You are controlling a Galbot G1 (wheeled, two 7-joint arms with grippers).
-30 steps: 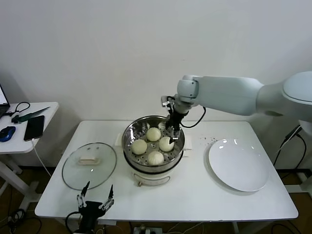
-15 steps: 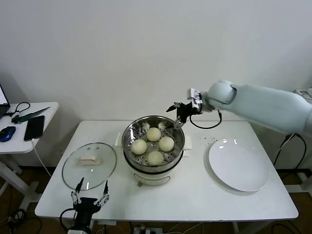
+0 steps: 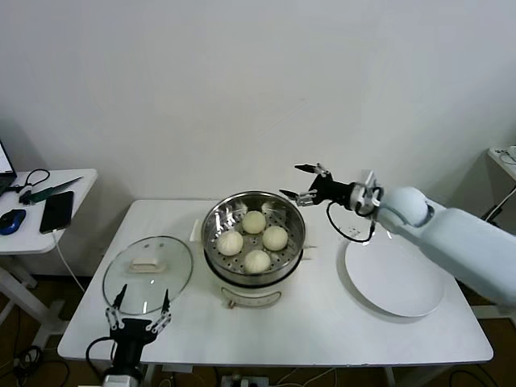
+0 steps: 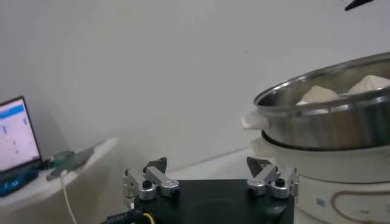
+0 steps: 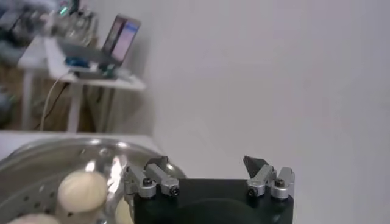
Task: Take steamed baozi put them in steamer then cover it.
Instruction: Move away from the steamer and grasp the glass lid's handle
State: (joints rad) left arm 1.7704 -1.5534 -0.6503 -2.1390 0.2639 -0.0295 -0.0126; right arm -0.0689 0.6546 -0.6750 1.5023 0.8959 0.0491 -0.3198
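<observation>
Smooth pale-blue arm shell [image 3: 459,234], black cable, black pincer [image 3: 305,182], silver screws

The head camera is looking forward and down from above at the white table [image 3: 322,322], taking in the steamer [image 3: 254,242] at its centre, the wall behind and a side desk [image 3: 44,214]. The left wrist camera is sitting low near the table's front edge, facing level across its own gripper [image 4: 210,176] toward the steamer [image 4: 329,122], close by. The right wrist camera is looking past its gripper [image 5: 207,173] from just above the steamer's rim [image 5: 36,161]. All three views are sharing the steamer.
</observation>
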